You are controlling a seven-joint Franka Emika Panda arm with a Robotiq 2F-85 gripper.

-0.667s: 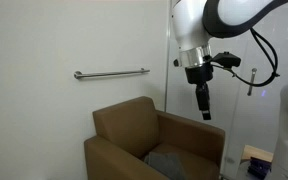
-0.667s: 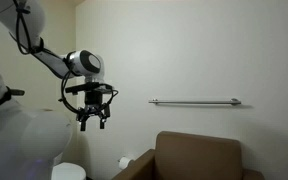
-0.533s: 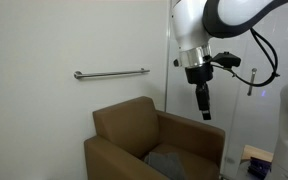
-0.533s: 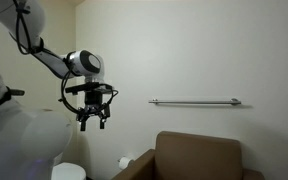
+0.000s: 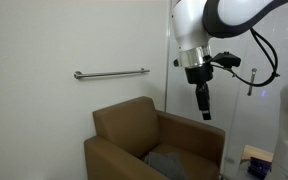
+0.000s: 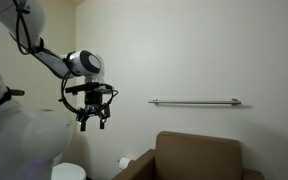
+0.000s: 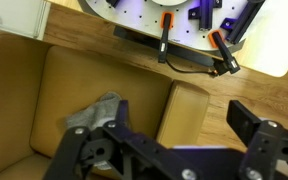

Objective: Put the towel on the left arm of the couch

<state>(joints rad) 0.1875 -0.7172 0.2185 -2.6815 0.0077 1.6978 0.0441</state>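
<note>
A grey towel (image 5: pixel 166 162) lies crumpled on the seat of the brown couch (image 5: pixel 124 128). It also shows in the wrist view (image 7: pixel 94 112) on the seat cushion. My gripper (image 5: pixel 204 108) hangs high above the couch, over its arm (image 5: pixel 189 132). In an exterior view the gripper (image 6: pixel 93 122) is well up and to the side of the couch (image 6: pixel 199 155). In the wrist view the fingers (image 7: pixel 179 125) are spread apart with nothing between them, above one couch arm (image 7: pixel 182 108).
A metal grab bar (image 5: pixel 111 73) is fixed on the wall above the couch, also seen in an exterior view (image 6: pixel 194 101). A wooden floor (image 7: pixel 134 55) and a white base with cables (image 7: pixel 194 20) lie beyond the couch. A white object (image 6: pixel 69 171) stands beside it.
</note>
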